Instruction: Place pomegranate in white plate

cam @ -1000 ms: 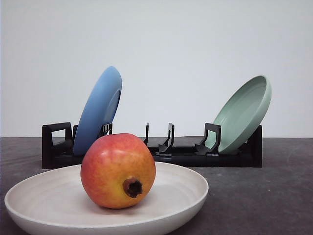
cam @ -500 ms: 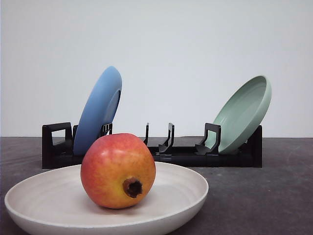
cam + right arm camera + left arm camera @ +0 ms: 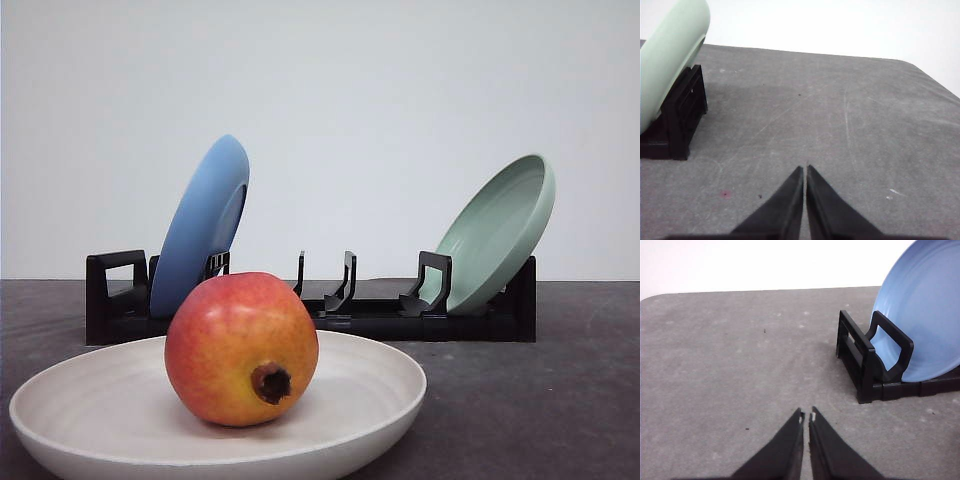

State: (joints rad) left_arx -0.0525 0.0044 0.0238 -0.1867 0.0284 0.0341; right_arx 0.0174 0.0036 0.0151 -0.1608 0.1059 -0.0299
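— What did you have around the fruit, and was anything in the way?

— Your pomegranate (image 3: 241,348) sat in the white plate (image 3: 90,400), slightly right of the plate's middle, its dark crown nub turned toward the camera. Behind it a black rack (image 3: 360,318) ran across the table (image 3: 540,400). A blue plate (image 3: 200,225) leaned in the rack's left end and a pale green plate (image 3: 497,232) in its right end, with the middle slots between them bare. The fruit's top overlapped the rack and the foot of the blue plate in the front view.

— How much room did you have at the edges?

— Open grey tabletop lay to the right of the white plate and beyond both ends of the rack.

— And your arms?

— Your left gripper (image 3: 806,416) hovered over bare table near the rack's blue-plate end, its jaws closed to a thin slit, holding nothing. Your right gripper (image 3: 805,170) hovered over bare table near the green-plate end, jaws pressed together and empty.
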